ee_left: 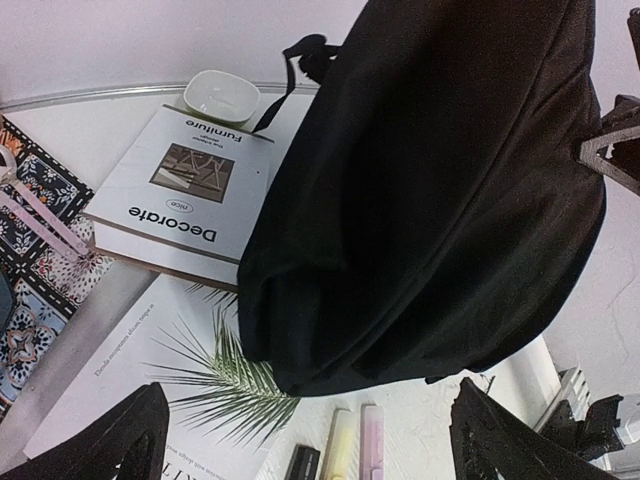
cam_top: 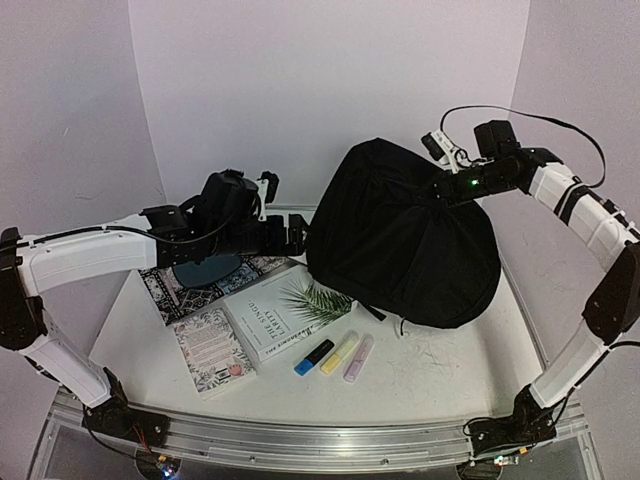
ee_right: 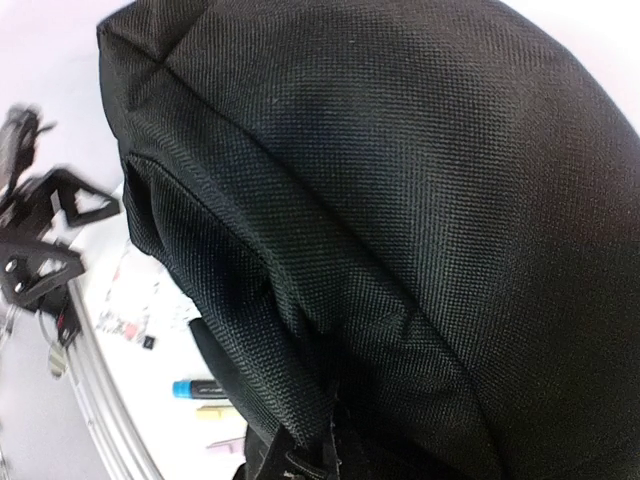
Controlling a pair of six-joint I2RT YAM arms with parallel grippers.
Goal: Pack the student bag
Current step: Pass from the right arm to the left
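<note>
Backpack (cam_top: 400, 235), black soft fabric, hanging from the right tool above the right part of the white surface (cam_top: 440, 370), with a strap end trailing from its front base. The right tool (cam_top: 445, 187) sits against the backpack's upper right shoulder. Its fingers are pressed together and appear to pinch the fabric, though cloth fills the right wrist view and hides them. The left tool (cam_top: 295, 232) hovers just left of the backpack with its fingers (ee_left: 110, 440) spread wide and nothing between them.

Below the left arm lies a patterned mat (cam_top: 200, 290) carrying a dark teal plate (cam_top: 205, 268). In front of it are a white book with a palm leaf (cam_top: 285, 312) and a patterned book (cam_top: 212, 352), side by side. Blue (cam_top: 314, 357), yellow (cam_top: 338, 353) and pink (cam_top: 358, 357) highlighters lie in a row near the backpack's front edge. The left wrist view adds a book titled "Decorate" (ee_left: 190, 190), partly hidden behind the backpack, and a small white dish (ee_left: 222, 95) behind it.
</note>
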